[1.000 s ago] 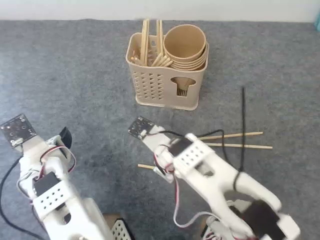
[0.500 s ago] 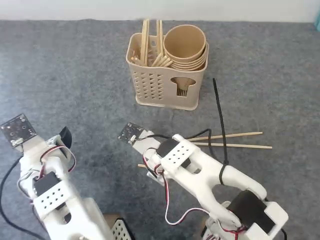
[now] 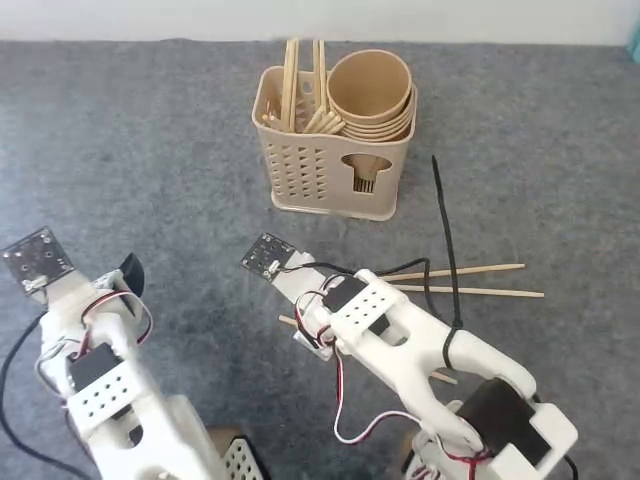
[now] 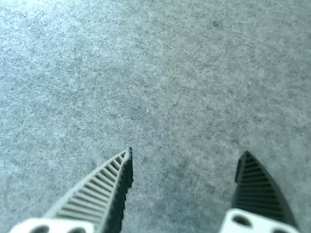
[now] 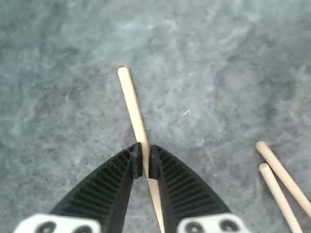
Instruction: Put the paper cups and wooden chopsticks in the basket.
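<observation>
High view: the basket (image 3: 330, 175) holds stacked cups (image 3: 368, 85) and several chopsticks (image 3: 291, 70). A loose pair (image 3: 480, 269) lies on the worktop (image 3: 150, 150), nearer the arms.

Left wrist view: the left claw (image 4: 187, 152) gapes wide over bare worktop.

Right wrist view: the right claw (image 5: 146, 146) pinches one chopstick (image 5: 131, 99), near the loose pair.

A grey, felt-like tabletop (image 3: 130, 130) is spreading out in every direction. A pale strip (image 3: 320, 18) is running along the tabletop's far edge, and a small teal object (image 3: 636, 42) is peeking in at the tabletop's far right corner.
</observation>
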`<state>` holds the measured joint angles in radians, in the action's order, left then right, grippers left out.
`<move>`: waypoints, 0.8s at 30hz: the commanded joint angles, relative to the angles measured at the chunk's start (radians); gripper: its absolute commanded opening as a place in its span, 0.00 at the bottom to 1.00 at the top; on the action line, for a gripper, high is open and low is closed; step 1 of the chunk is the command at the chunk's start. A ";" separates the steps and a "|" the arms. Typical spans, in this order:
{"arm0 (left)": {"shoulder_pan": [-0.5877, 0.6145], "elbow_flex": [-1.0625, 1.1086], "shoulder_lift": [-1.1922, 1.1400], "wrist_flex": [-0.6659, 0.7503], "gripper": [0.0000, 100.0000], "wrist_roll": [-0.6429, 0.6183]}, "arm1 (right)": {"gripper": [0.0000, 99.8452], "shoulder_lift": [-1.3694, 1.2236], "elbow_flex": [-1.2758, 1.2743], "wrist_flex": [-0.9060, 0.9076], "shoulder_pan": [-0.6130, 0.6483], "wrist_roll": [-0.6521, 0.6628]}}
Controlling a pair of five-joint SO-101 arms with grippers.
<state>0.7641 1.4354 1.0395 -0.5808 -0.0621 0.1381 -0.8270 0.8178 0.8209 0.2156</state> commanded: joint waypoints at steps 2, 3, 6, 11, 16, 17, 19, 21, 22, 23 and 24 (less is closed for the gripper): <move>0.008 -0.008 0.017 0.028 0.32 0.015 | 0.01 0.028 0.008 -0.005 -0.008 -0.026; 0.008 -0.008 0.017 0.028 0.32 0.015 | 0.01 0.042 0.008 -0.005 -0.008 -0.031; 0.008 -0.008 0.017 0.028 0.32 0.015 | 0.01 0.131 0.008 0.031 -0.008 -0.031; 0.008 -0.008 0.017 0.028 0.32 0.015 | 0.01 0.265 0.003 0.087 0.019 -0.031; 0.008 -0.008 0.017 0.028 0.32 0.015 | 0.03 0.222 0.006 0.062 0.056 -0.035; 0.008 -0.008 0.017 0.028 0.32 0.015 | 0.05 0.203 0.006 0.054 0.064 -0.037; 0.008 -0.008 0.017 0.028 0.32 0.015 | 0.10 0.159 0.006 0.041 0.074 -0.038; 0.008 -0.008 0.017 0.028 0.32 0.015 | 0.14 0.110 0.006 0.013 0.085 -0.038; 0.008 -0.008 0.017 0.028 0.32 0.015 | 0.14 0.082 0.006 -0.005 0.085 -0.038; 0.008 -0.008 0.017 0.028 0.32 0.015 | 0.13 0.056 0.006 -0.030 0.085 -0.038; 0.008 -0.008 0.017 0.028 0.32 0.015 | 0.13 0.030 0.006 -0.053 0.084 -0.038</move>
<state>0.7641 1.4354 1.0395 -0.5808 -0.0621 0.2332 -0.8270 0.8424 0.8976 0.1895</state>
